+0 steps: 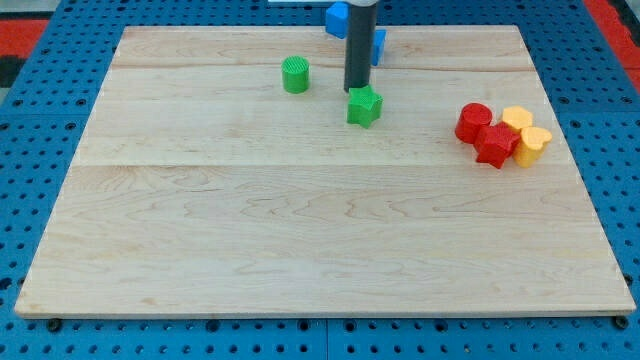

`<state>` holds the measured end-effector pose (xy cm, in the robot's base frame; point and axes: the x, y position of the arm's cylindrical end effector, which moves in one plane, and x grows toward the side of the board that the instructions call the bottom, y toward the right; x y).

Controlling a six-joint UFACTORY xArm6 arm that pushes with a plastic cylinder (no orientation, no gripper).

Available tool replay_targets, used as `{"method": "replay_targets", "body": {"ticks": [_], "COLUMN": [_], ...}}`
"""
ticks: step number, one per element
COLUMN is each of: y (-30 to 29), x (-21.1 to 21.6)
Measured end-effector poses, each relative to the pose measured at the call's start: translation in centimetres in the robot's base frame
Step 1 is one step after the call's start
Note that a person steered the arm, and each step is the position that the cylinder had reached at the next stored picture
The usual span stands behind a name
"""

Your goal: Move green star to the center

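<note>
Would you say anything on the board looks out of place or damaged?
Nothing stands out. My tip sits at the green star, on its top-of-view side; the other blocks rest flat and intact.

One camera only, so no overlap with a second view. It sits high at the near edge of the wooden board [320, 240], looking down and forward at a slant: board edges converge toward the frame's top. Mid range; whole board fits, blue pegboard [40, 200] showing on all sides. The rod [359, 45] enters from top centre, its upper part cropped.
</note>
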<state>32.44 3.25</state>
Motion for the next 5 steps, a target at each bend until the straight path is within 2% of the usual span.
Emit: {"method": "replay_targets", "body": {"ticks": [1, 2, 3, 4, 5], "y": [-0.6, 2.2, 5.2, 4.0, -0.3], "x": [-0.4, -1.7, -1.3, 2.3, 6.0]}}
